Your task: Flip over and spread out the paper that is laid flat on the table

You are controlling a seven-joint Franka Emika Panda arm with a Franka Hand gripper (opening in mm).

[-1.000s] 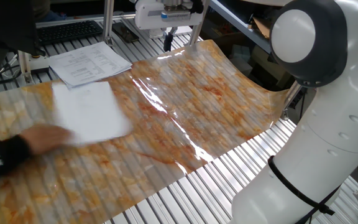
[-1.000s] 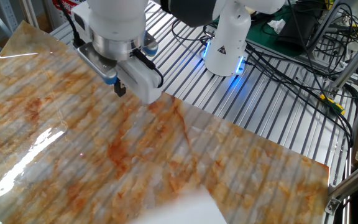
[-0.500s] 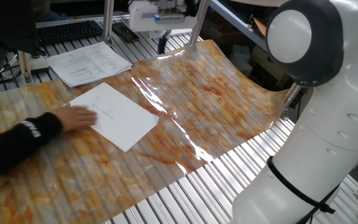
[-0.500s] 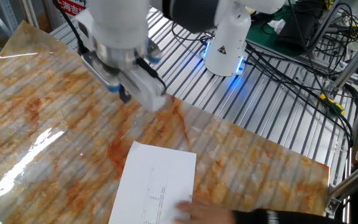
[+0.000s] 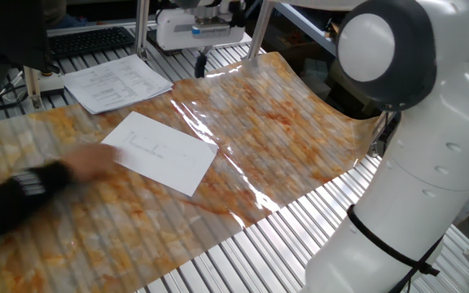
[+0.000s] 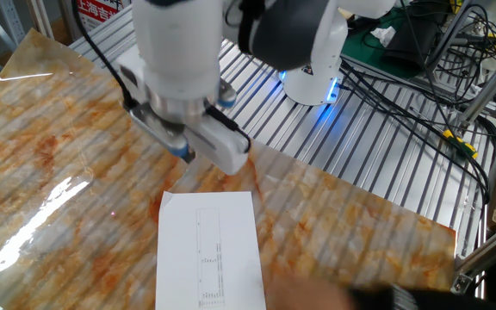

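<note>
One flat white paper (image 6: 209,251), faint print face-up, on the table (image 6: 50,155); gripper (image 5: 201,63) shut

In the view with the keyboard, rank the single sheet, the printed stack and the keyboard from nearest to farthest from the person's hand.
1. The paper, just right of the person's hand.
2. The printed stack, behind it.
3. The keyboard, at the far back.

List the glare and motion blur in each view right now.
One fixed view: white glare streaks run along the glossy marbled sheet beside the paper, and the person's hand and sleeve are motion-blurred. The other fixed view: a glare patch at left; the gripper is slightly smeared; the sleeve at the bottom edge is blurred.
</note>
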